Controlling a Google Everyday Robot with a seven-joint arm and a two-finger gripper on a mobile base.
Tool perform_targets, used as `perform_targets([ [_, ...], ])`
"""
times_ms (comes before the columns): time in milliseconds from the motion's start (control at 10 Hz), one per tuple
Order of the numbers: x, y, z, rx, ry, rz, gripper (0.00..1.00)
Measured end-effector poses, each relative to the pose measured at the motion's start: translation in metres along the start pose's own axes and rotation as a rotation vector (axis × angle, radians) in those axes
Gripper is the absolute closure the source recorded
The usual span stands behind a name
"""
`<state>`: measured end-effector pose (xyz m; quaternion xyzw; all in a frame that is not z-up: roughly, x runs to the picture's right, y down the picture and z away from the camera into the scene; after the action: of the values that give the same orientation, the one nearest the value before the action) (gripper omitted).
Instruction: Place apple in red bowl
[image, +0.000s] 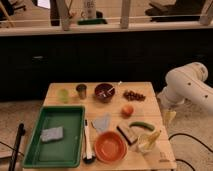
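Observation:
The apple (127, 109) is small, round and orange-red, and sits on the wooden table (150, 107) right of centre. The red bowl (110, 147) is wide and shallow and stands near the table's front edge, in front of the apple and a little to its left; it looks empty. My gripper (168, 117) hangs from the white arm (192, 86) just past the table's right edge. It is to the right of the apple, apart from it, and holds nothing that I can see.
A dark maroon bowl (104, 92) and grapes (133, 95) are behind the apple. A green cup (63, 94) and a metal cup (81, 90) stand at the back left. A green tray (35, 147) holds a grey sponge (52, 133). A green vegetable (141, 125), a brush (87, 142) and a small bowl (146, 142) lie near the red bowl.

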<state>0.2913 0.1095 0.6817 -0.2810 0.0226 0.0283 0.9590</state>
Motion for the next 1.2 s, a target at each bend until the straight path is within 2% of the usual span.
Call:
perform_targets([
  [900, -0.001, 0.0, 0.001, -0.001, 0.0, -0.002, 0.2],
  [1200, -0.028, -0.009, 0.011, -0.01, -0.004, -0.06, 0.2],
])
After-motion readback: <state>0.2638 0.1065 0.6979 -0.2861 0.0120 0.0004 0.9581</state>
